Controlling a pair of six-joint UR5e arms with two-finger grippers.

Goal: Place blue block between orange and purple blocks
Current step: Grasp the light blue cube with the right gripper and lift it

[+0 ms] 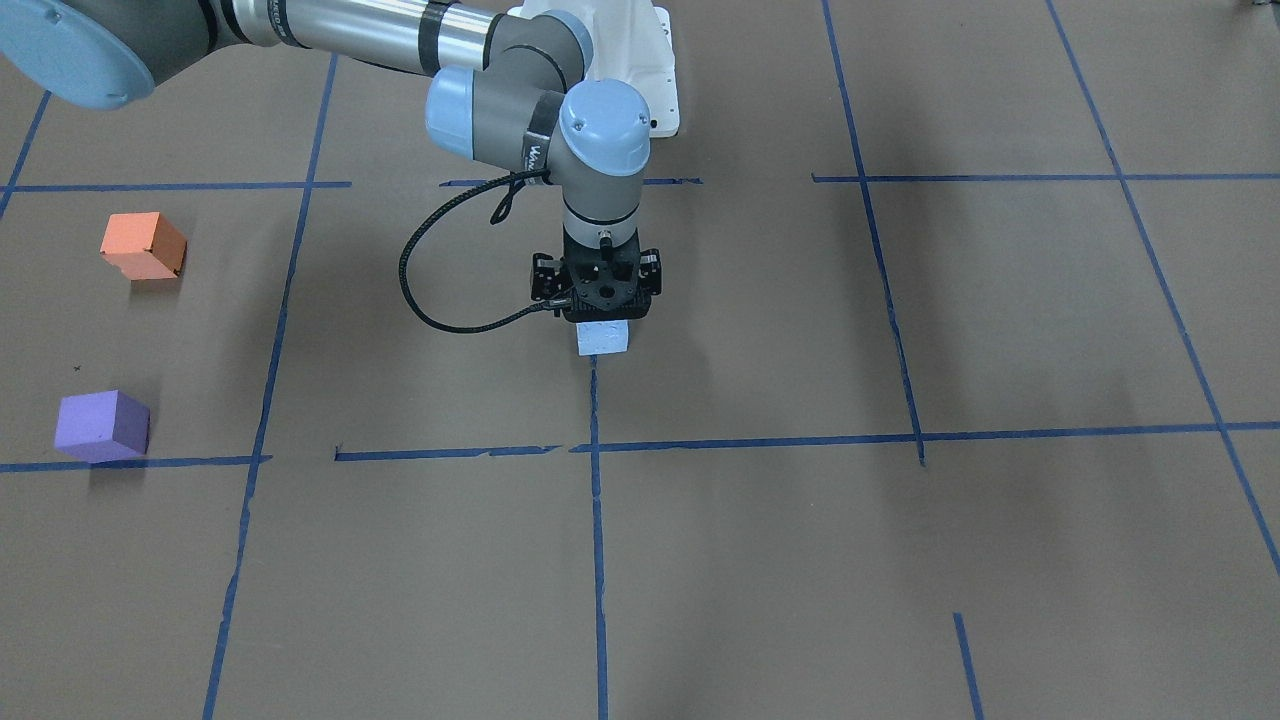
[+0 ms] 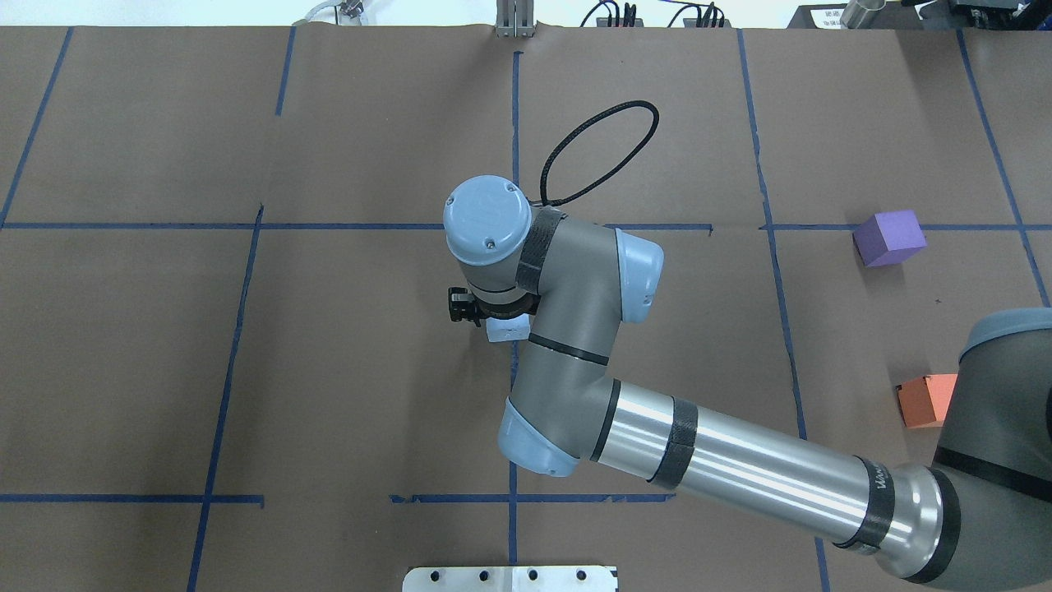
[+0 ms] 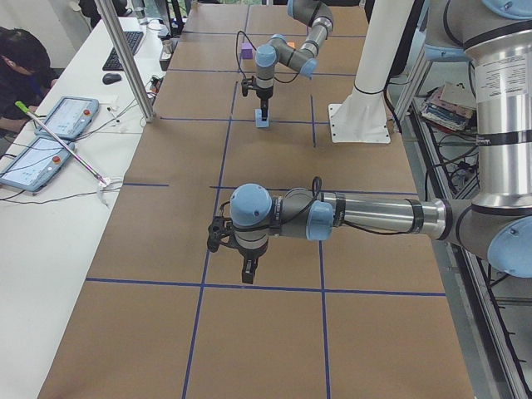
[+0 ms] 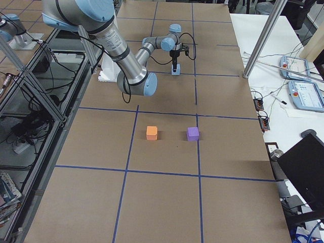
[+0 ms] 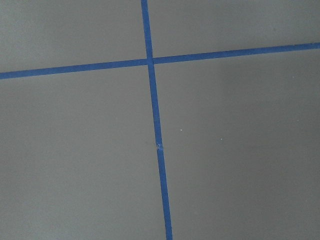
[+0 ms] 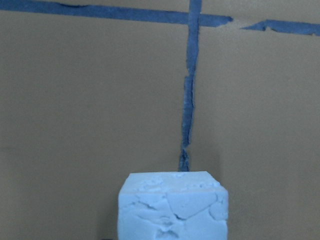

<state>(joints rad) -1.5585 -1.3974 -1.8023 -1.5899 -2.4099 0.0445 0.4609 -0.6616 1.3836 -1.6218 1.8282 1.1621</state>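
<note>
At the middle of the brown table (image 2: 370, 370), seen from overhead, one blue block (image 1: 603, 337) sits on a tape line, and the right gripper (image 1: 601, 315) hangs straight down on top of it. Its body hides the fingers, and the right wrist camera shows only the block's cracked face, so I cannot tell whether they are clamped on the block or spread around it. There are three blocks in all: that blue one, one orange block (image 1: 143, 245) and one purple block (image 1: 102, 425). From the blue block, overhead, both lie well off toward 3 o'clock, the purple a little above that line and the orange a little below. The orange is at roughly 6 o'clock from the purple, with bare table between them. Of the two arms, the other one's left gripper (image 3: 248, 272) shows only from the table's end, pointing down over a tape crossing, and I cannot tell how its fingers stand.
</note>
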